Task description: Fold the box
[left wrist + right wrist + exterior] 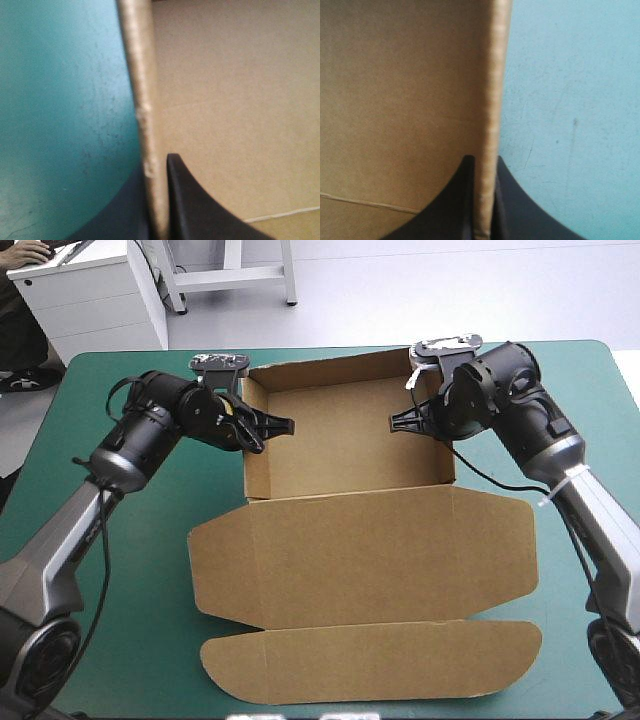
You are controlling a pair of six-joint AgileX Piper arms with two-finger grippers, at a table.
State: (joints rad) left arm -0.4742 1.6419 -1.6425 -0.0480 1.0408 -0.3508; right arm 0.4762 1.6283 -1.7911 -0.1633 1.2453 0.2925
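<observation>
Box [345,430], brown board, held up as an open tray over the far middle of the counter [130,570], which has a teal-green cover. Tray: back wall [325,370] and both side walls raised, floor bare. Lid [370,550]: sloping down, joined to the tray's near side, spreading toward the counter's near edge, with a rounded wing at each end. Tuck flap [370,665]: a long strip with rounded ends, flat, hinged to the lid's near edge and closest to the counter's near edge.

Left wall [142,100]: upright, its top edge running straight ahead from the left jaws. Left jaws: clamped on this wall, all but together, one black finger [200,205] on the inner side over the tray floor, the other on the outer side over the cover.

Right wall [492,100]: upright, gripped the same way. Right jaws: clamped on it, almost together, one finger inside the tray, one outside above the cover.

Left arm [130,445]: reaching in from the counter's left side to the box. Right arm [520,410]: reaching in from the right side, its wrist near the tray's far right corner.
</observation>
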